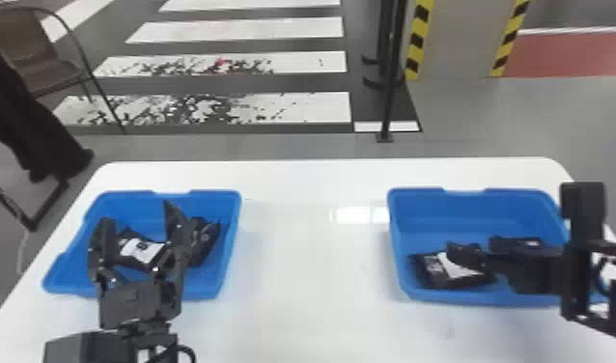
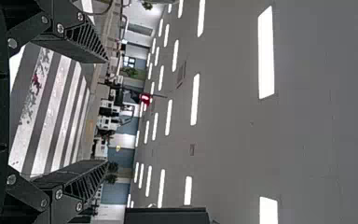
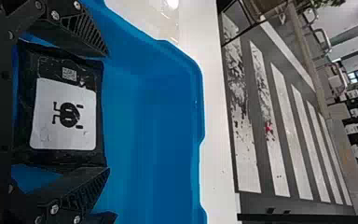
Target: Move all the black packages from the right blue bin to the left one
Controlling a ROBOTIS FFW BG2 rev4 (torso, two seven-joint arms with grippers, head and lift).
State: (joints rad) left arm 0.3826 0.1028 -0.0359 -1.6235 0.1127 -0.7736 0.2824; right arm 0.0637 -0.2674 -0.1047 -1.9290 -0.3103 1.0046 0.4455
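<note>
We see a white table [image 1: 302,270] bearing two blue bins set well apart, presumably so that each arm can serve its own side. The right blue bin [image 1: 418,194] is the source; the left blue bin [image 1: 235,205] is the destination and already holds black packages [image 1: 204,244]. The left gripper [image 1: 138,216], its fingers wide apart and empty, points away from us above the left blue bin; we judge that it is waiting. The right gripper [image 3: 107,111] reaches into the other bin with its fingers also wide, one beside each of two opposite edges of a black package [image 3: 67,158]. We take this straddling pose as preparation for a squeeze across the package; whether the fingers already touch its edges, we cannot tell. The package lies flat near the bin's near wall, its face turned up, so that we see a white label [image 3: 46,116] with a dark round emblem [image 3: 69,115] and, beside the label, a small square code [image 3: 69,74].
</note>
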